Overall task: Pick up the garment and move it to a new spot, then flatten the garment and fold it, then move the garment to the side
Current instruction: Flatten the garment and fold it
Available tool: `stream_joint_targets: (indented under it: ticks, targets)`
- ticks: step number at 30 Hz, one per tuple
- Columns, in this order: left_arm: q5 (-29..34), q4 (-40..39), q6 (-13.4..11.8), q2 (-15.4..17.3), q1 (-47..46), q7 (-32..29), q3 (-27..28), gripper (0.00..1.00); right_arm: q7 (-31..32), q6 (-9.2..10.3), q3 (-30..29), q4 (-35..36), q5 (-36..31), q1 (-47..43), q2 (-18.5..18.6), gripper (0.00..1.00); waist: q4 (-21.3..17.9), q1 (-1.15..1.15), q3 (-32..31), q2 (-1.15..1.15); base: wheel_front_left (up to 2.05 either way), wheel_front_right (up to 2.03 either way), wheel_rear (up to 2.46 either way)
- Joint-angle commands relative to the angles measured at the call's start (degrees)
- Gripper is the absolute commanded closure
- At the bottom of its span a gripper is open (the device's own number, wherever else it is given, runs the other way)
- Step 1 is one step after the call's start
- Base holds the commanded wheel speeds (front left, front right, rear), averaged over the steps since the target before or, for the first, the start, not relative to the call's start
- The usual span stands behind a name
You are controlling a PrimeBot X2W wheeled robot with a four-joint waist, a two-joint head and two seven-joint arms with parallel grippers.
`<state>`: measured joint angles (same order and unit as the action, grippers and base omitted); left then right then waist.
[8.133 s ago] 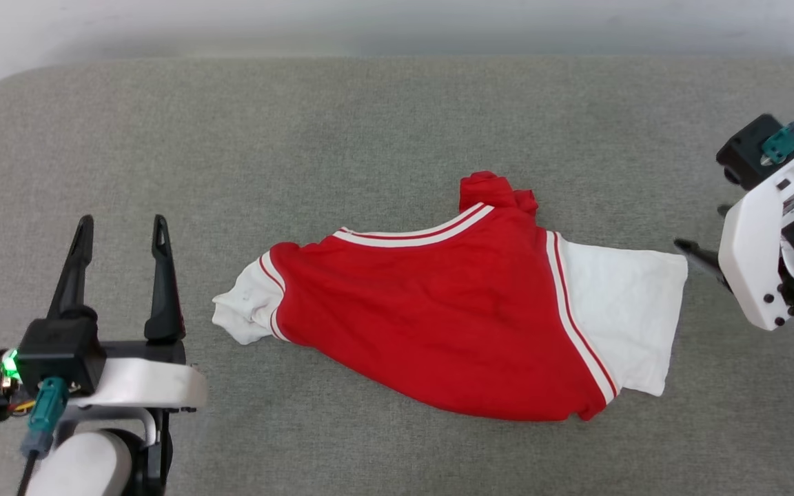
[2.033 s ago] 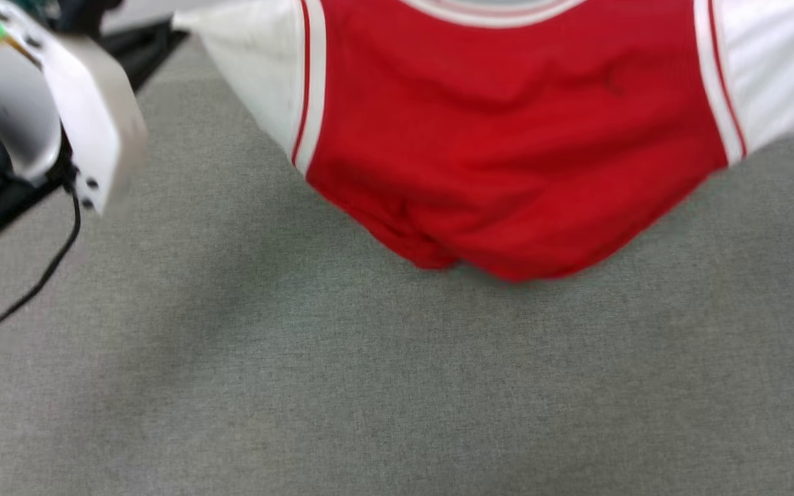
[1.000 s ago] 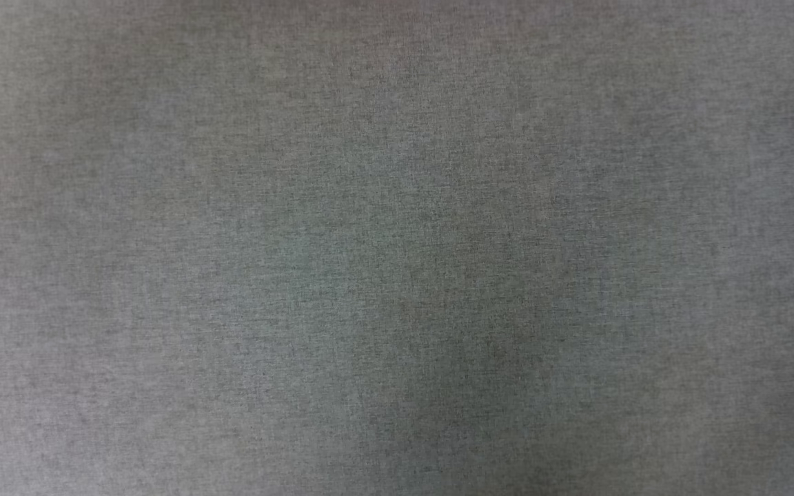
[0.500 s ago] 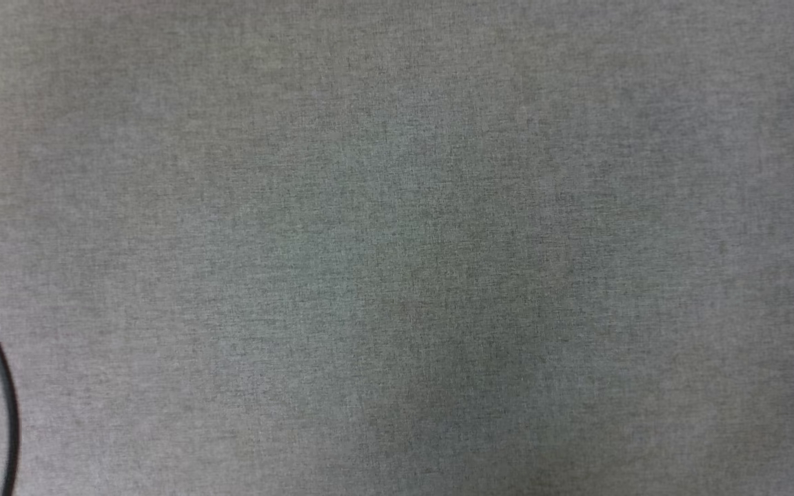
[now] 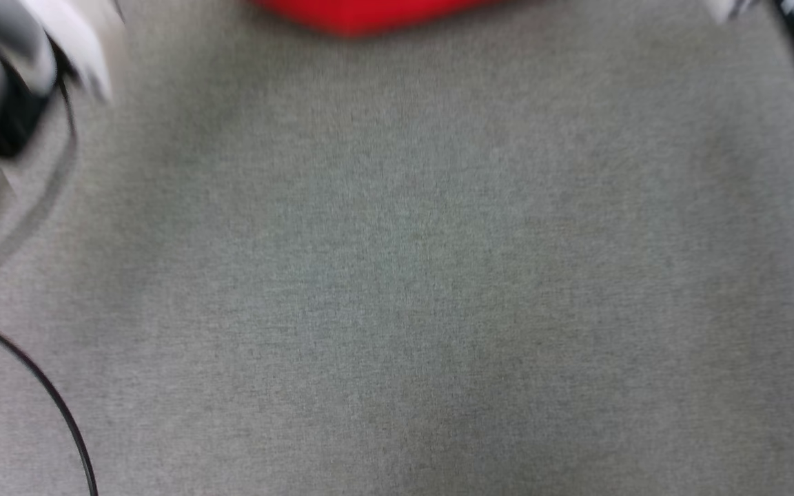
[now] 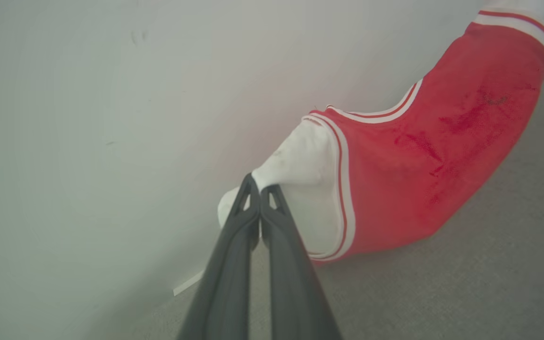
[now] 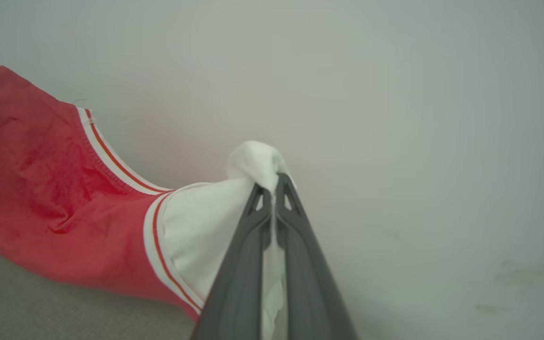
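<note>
1. The left gripper [image 6: 256, 185] has its jaws pinched tight on one white sleeve [image 6: 300, 165] of the garment [image 6: 432, 156], with cloth bunched right at the tips.
2. Same story for the right gripper [image 7: 274, 183]: its jaws are clamped on the other sleeve [image 7: 201, 231], and a white tuft pokes out past them.
3. The garment hangs strung sleeve to sleeve between the two, its red body sagging in the middle.
4. Its low edge sits at the grey surface [image 5: 397, 275]; whether it touches, I cannot tell.
5. In the head view a red edge peeks in at the top, so the cloth lies ahead of the robot.
6. Here's the key: the long axis runs gripper to gripper and neither arm is nearer, so laying it flat likely needs both lowering together, spread wide.
</note>
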<state>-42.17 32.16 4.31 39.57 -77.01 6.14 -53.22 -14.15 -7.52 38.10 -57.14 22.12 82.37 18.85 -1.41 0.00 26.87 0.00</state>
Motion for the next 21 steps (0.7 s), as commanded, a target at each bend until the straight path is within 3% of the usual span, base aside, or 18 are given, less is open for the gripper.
stream_joint_targets:
  ticks: [1,9,21]
  targets:
    - [-0.7,-1.49,-1.48,0.88,4.01,0.67,-0.4,1.0,-0.44,0.06,1.25,0.79,1.09,-3.4,0.03,1.0,-0.3,0.0,-3.25,0.0,0.0,0.0,0.0]
    - [-5.99,-10.82,-7.73,5.22,25.12,2.9,-2.44,1.0,-0.97,0.06,7.1,5.09,7.58,-20.43,2.84,1.0,-1.35,0.0,-10.4,0.0,0.0,0.0,0.0]
    - [-15.14,-20.84,-16.58,11.42,51.06,5.69,-4.62,1.0,-0.42,0.06,14.79,12.42,15.2,-42.18,11.15,1.0,-2.8,0.0,-18.67,0.0,0.0,0.0,0.0]
